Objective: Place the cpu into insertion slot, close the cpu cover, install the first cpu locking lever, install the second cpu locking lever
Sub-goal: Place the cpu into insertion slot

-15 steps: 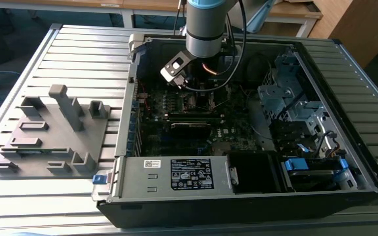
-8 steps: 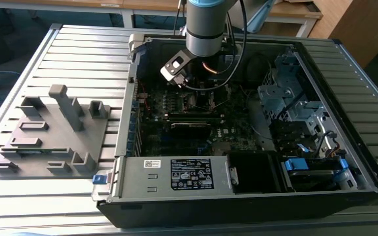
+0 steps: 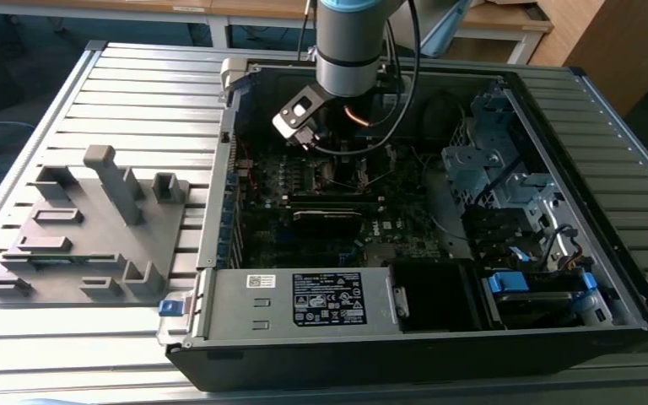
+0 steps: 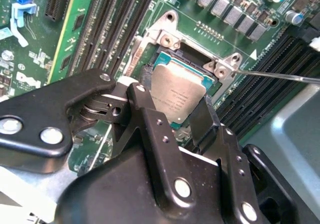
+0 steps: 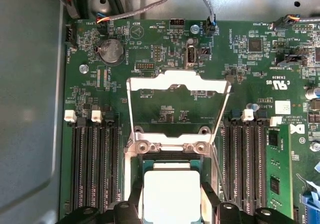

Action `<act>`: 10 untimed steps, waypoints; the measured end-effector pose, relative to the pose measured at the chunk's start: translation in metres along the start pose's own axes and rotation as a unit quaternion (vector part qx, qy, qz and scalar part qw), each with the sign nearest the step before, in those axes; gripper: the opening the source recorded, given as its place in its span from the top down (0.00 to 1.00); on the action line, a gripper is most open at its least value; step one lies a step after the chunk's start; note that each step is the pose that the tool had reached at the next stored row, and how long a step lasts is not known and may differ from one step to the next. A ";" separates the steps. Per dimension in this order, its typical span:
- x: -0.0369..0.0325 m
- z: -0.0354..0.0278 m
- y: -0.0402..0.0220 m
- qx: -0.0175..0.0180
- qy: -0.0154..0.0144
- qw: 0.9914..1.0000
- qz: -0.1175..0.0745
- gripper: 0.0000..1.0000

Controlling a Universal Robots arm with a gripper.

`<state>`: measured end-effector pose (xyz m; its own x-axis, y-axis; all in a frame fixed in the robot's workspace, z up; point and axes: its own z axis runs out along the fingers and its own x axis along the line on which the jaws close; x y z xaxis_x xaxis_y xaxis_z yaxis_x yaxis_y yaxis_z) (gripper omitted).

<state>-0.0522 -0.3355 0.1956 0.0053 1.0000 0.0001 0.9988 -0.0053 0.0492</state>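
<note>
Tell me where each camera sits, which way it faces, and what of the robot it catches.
Exterior view: off the arm, high, looking down into the open black computer case; the grey robot arm reaches into it.
Second wrist view: on the arm, slanting closely past the black gripper at the square silver-grey cpu.
First wrist view: on the arm, facing straight down on the green circuit board, gripper flanking the cpu.
Both wrist views share cpu and gripper.
</note>
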 end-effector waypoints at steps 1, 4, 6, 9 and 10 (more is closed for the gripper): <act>0.0006 0.0001 0.0000 0.000 0.000 1.000 0.000 0.46; 0.0016 0.0002 0.0000 0.000 0.000 1.000 0.000 0.46; 0.0017 0.0012 0.0000 0.000 0.000 1.000 0.000 0.46; 0.0015 0.0023 -0.0002 0.000 0.000 1.000 0.000 0.46; 0.0016 0.0023 -0.0002 0.000 0.000 1.000 0.000 0.46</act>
<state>-0.0523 -0.3339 0.1933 0.0057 1.0000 -0.0006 0.9988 -0.0056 0.0488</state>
